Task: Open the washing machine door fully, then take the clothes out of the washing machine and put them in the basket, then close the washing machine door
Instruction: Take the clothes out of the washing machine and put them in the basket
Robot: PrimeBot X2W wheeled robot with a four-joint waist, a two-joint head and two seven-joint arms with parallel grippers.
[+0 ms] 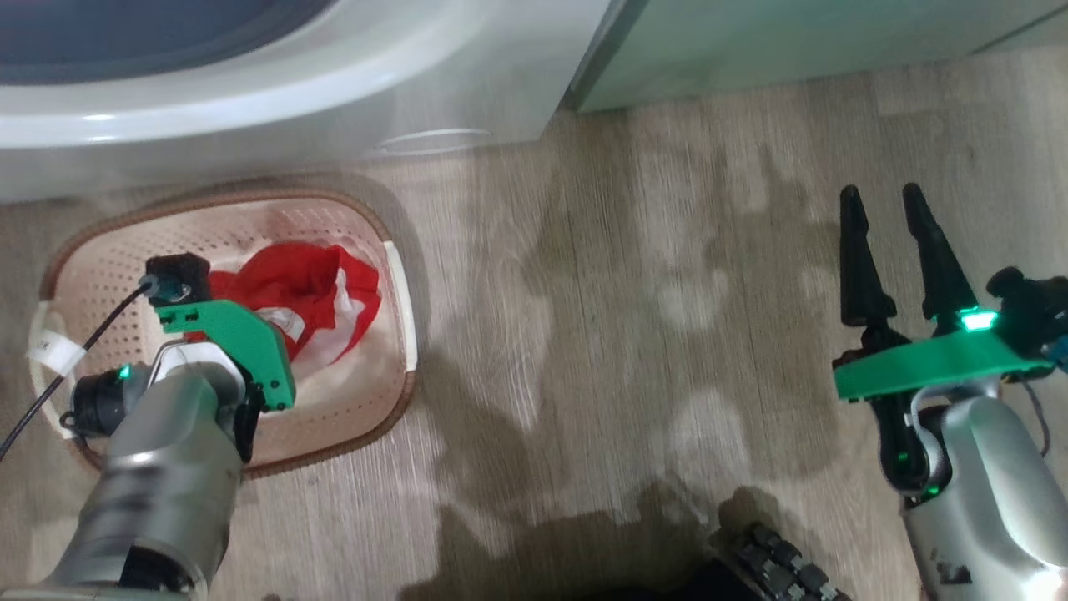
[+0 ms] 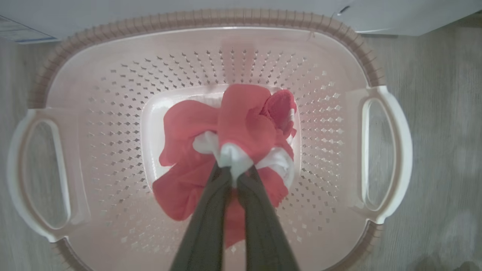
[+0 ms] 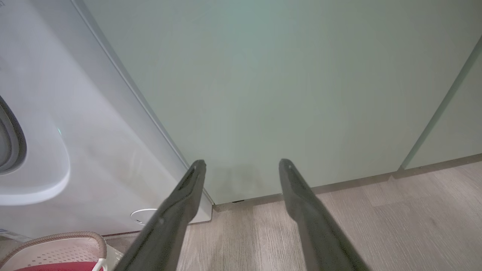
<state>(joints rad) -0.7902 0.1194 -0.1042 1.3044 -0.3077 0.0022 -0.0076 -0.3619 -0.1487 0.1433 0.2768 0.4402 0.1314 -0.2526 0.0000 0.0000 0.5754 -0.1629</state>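
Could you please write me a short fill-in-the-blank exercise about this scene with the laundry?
1. The left pincer is shut on clothes that are mostly ____ in colour.
2. The right pincer is ____ and holds nothing.
3. The basket around the clothes has ____ white side handles.
Missing words: red; open; two.

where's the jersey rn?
Head view, lower left: the jersey is bunched in the middle of the basket, which sits on the floor just in front of the washer. The left jaws are shut on it.
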